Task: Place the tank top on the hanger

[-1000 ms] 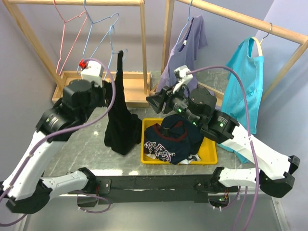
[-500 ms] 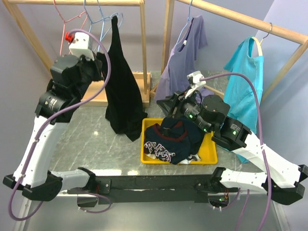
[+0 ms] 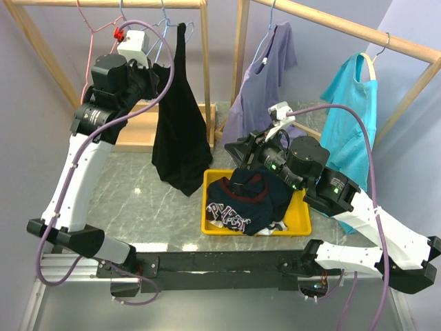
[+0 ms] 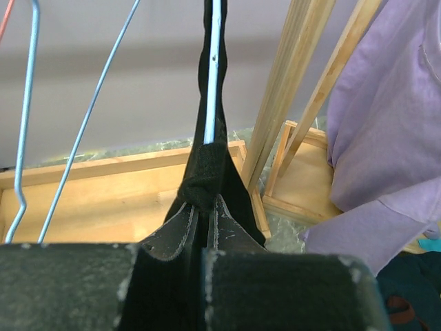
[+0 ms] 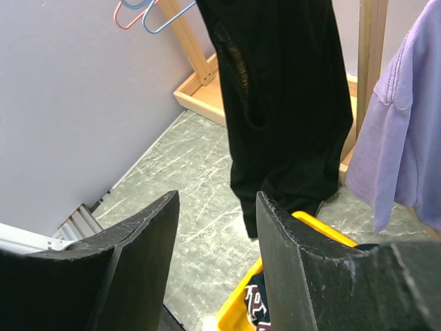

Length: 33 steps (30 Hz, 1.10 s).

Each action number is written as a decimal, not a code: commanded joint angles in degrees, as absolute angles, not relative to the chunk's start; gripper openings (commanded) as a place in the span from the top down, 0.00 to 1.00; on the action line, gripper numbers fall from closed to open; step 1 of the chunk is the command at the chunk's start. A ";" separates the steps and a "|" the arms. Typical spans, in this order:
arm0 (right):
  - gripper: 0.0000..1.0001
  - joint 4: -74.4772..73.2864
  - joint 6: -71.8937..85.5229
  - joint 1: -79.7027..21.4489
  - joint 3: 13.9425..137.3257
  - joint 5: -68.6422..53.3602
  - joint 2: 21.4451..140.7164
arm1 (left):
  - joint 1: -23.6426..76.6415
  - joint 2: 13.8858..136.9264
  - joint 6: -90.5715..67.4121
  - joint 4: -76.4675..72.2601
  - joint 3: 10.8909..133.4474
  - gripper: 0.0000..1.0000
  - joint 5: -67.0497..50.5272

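1. Left claw [image 4: 203, 224]: clenched on a strap of the tank top [image 3: 180, 131], raised close under the wooden rail [image 3: 103, 3].
2. The strap runs straight up from the claw. A pale wire of the hanger [image 4: 88, 121] appears to lie along it.
3. The top's long axis is vertical.
4. Right claw [image 5: 217, 200]: released, empty, well apart from the hanger. The left arm is nearer.

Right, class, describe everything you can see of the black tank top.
The tank top is plain black, soft matte fabric, no print. It hangs lengthwise by the left wooden rack, narrow at the top, widening downward in loose folds. The left hand pinches its strap, which lies along the pale blue wire of the hanger. Its hem ends near the back corner of the yellow bin; whether they touch is unclear.
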State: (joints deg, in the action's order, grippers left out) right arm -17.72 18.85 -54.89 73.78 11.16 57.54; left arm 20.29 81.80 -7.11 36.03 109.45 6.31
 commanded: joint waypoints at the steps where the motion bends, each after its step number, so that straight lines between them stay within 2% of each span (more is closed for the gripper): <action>1: 0.44 -17.14 18.99 -55.28 73.74 12.13 56.25 | 19.07 82.70 -7.12 31.64 114.25 0.99 2.46; 23: 0.43 -15.64 19.69 -55.37 71.28 11.87 55.63 | 18.11 80.69 -9.14 28.92 104.95 0.98 0.53; 25: 0.43 -15.64 19.69 -55.37 71.19 11.87 55.72 | 18.11 80.33 -9.32 28.92 104.85 0.89 0.70; 26: 0.43 -15.64 19.77 -55.20 71.10 11.87 55.72 | 18.11 80.16 -9.40 28.74 104.51 0.81 0.88; 28: 0.43 -15.56 19.69 -55.37 70.84 11.87 55.72 | 18.11 79.37 -9.49 28.48 104.15 0.74 1.14; 29: 0.43 -15.56 19.69 -55.37 70.75 11.87 55.72 | 18.02 79.10 -9.58 28.39 103.98 0.63 1.23; 33: 0.43 -15.38 19.69 -55.46 70.31 12.04 55.55 | 18.10 77.52 -9.58 28.39 103.80 0.43 1.58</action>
State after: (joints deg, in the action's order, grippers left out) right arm -17.63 19.66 -55.00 70.70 11.38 56.77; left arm 18.28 81.12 -9.21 31.97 103.68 1.41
